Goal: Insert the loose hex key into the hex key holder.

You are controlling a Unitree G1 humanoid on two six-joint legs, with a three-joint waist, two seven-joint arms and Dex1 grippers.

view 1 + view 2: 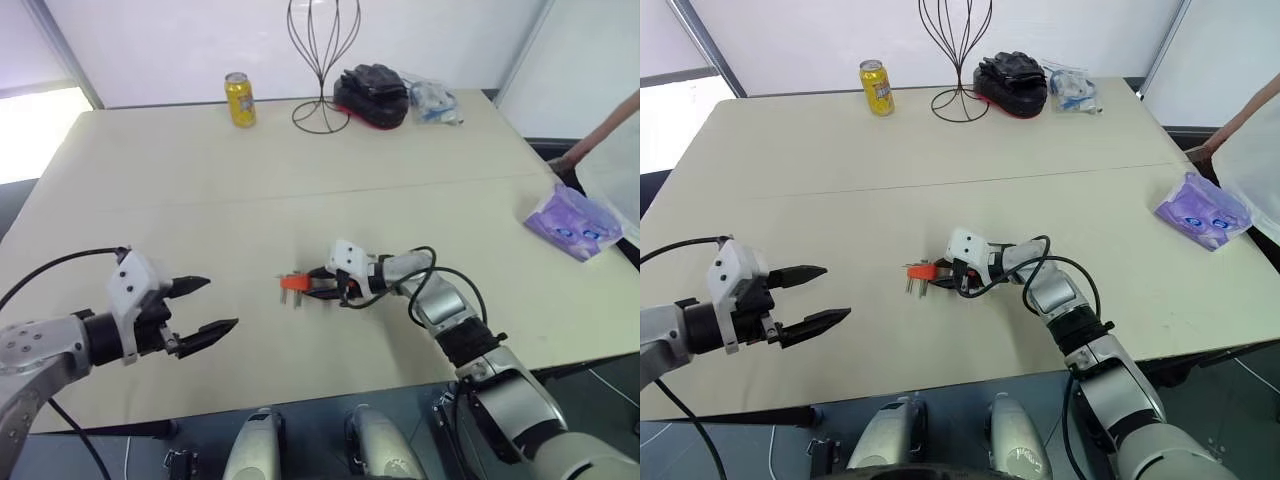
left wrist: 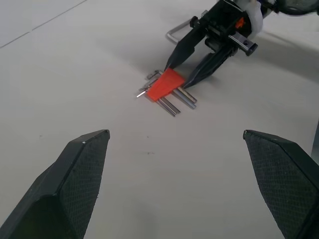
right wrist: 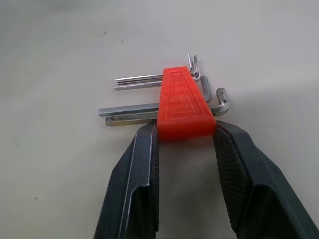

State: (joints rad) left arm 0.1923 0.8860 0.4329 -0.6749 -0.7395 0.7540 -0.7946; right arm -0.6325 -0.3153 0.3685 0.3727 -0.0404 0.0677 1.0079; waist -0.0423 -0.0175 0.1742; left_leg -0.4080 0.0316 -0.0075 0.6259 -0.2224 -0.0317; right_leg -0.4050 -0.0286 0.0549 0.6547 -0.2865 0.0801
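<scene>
Right wrist view has us sweating a bit. On the big beige desk (image 1: 300,170) our right hand (image 3: 185,142) pinches the wide end of the hex key holder (image 3: 182,103), fingers closed on just its corners, so it could squirt out or twist. Left hand (image 1: 205,307) hovers spread wide, holding nothing, well apart from it. Tiniest worry: the loose hex key (image 2: 175,34) lies on the desk behind the right hand, easy to knock away.

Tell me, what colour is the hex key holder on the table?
The hex key holder is bright red-orange; the right wrist view shows it best.
</scene>
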